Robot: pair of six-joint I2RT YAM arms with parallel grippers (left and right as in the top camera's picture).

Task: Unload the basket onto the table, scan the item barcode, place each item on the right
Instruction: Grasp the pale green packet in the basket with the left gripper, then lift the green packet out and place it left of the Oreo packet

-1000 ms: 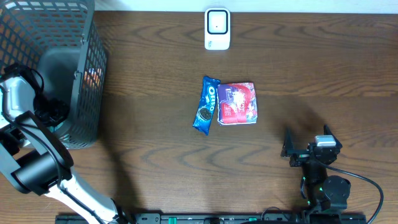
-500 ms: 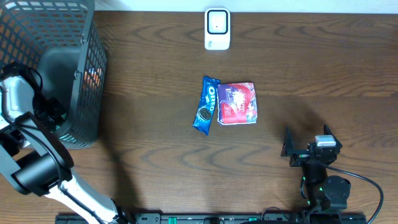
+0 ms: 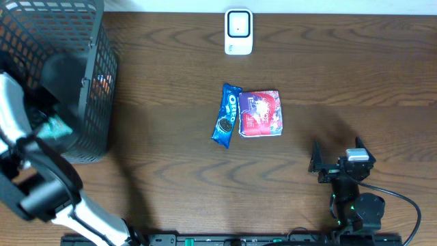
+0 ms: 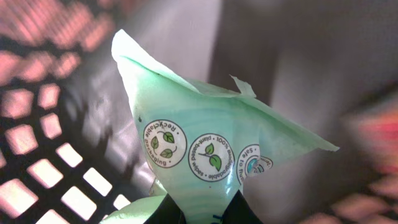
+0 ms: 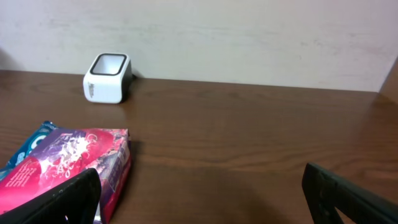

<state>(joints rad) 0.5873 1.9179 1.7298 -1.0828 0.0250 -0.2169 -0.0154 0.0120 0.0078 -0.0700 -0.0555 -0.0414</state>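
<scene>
Checking state, everything placed relative to the basket. Dark wood worktop (image 3: pixel 171 184) carries all of it. Grey wire basket (image 3: pixel 41 27) sits at the worktop's left end.

Red-purple snack pack (image 3: pixel 260 113) lies flat, well to the right of the basket. Blue Oreo pack (image 3: pixel 227 115) lies against that pack's basket-facing side. White scanner (image 3: pixel 238 31) stands well right of the basket, at the far edge.

Right gripper (image 3: pixel 336 156) is the thing farthest from the basket. Its fingers are spread wide and hold nothing.

Left gripper (image 4: pixel 199 213) is down inside the basket, clamped on the green pouch (image 4: pixel 205 143). The pouch is inside the basket, close to the mesh wall. It is pale mint flexible film, creased and folded to a peak. It has round leaf badges reading "Recyclable" and "100% plant-based".
</scene>
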